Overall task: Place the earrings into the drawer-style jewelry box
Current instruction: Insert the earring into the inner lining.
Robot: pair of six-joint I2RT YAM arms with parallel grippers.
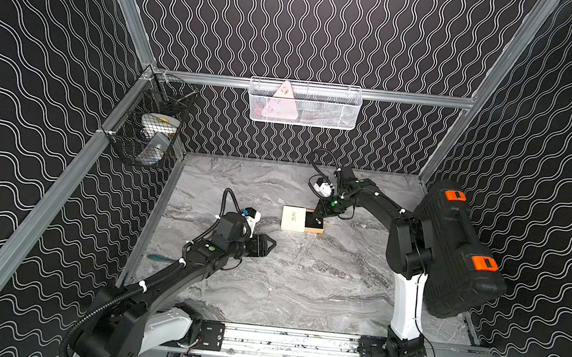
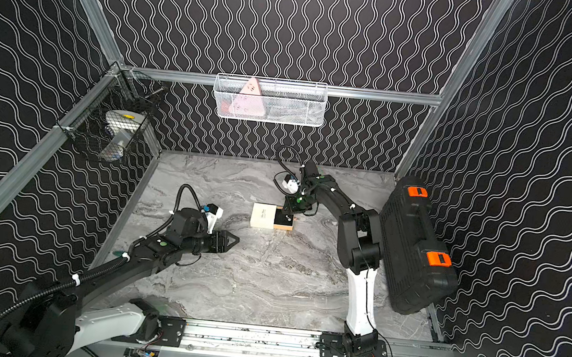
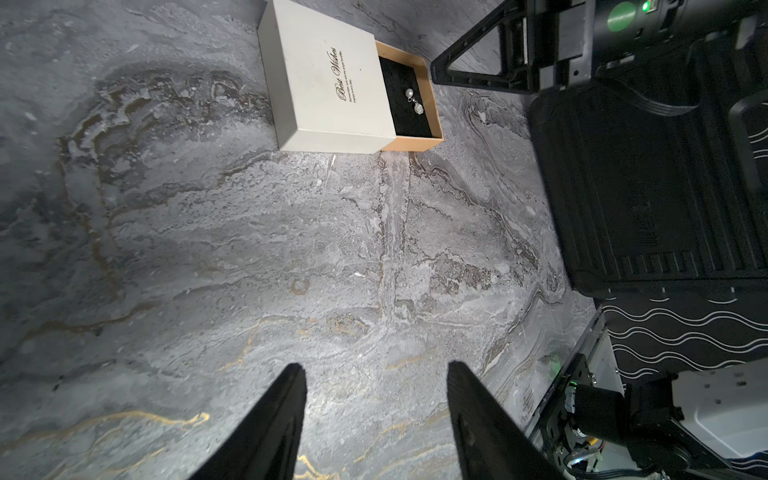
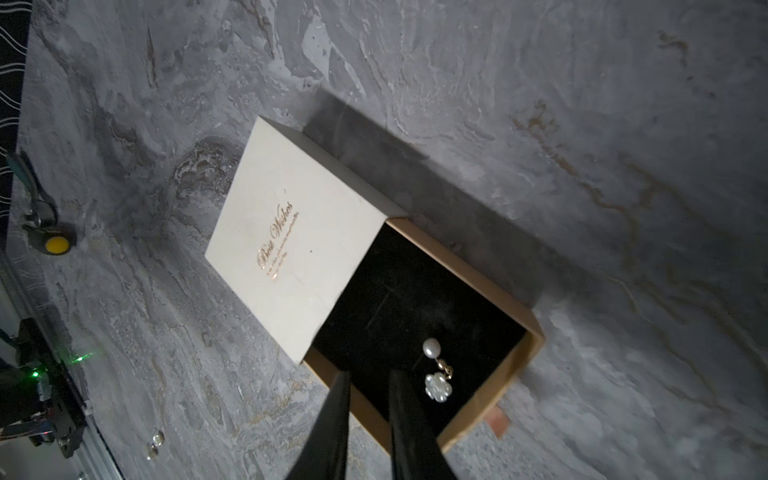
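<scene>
A: What fills the view?
B: A booth of black walls with white wavy lines and aluminium rails, floored by a grey marbled counter point(image 1: 302, 295). A big black case point(image 1: 456, 249) with orange latches stands tilted against the right wall
A: Other containers?
B: A white wire basket point(image 1: 337, 113) on the back rail holds a pink triangular item point(image 1: 280, 105); a black wire basket point(image 1: 127, 142) at the left wall holds a white roll point(image 1: 159, 122) and more I cannot make out
A: The arms?
B: The left tool point(image 3: 376, 366) hangs low over bare counter, jaws wide apart and empty, well apart from the box. The right tool point(image 4: 370, 374) has its jaws a narrow gap apart, nothing between them
A: And the box?
B: The jewelry box point(image 4: 299, 241) lies flat on the counter, cream sleeve printed "Best Wishes", its tan drawer point(image 4: 399, 299) pulled roughly halfway out toward the right arm
A: The earrings?
B: One earring point(image 4: 437, 386), pearl and flower shapes, lies on the drawer's black lining near its outer end, just beside one right-tool fingertip, outside the gap between the jaws; the other lies on the counter
</scene>
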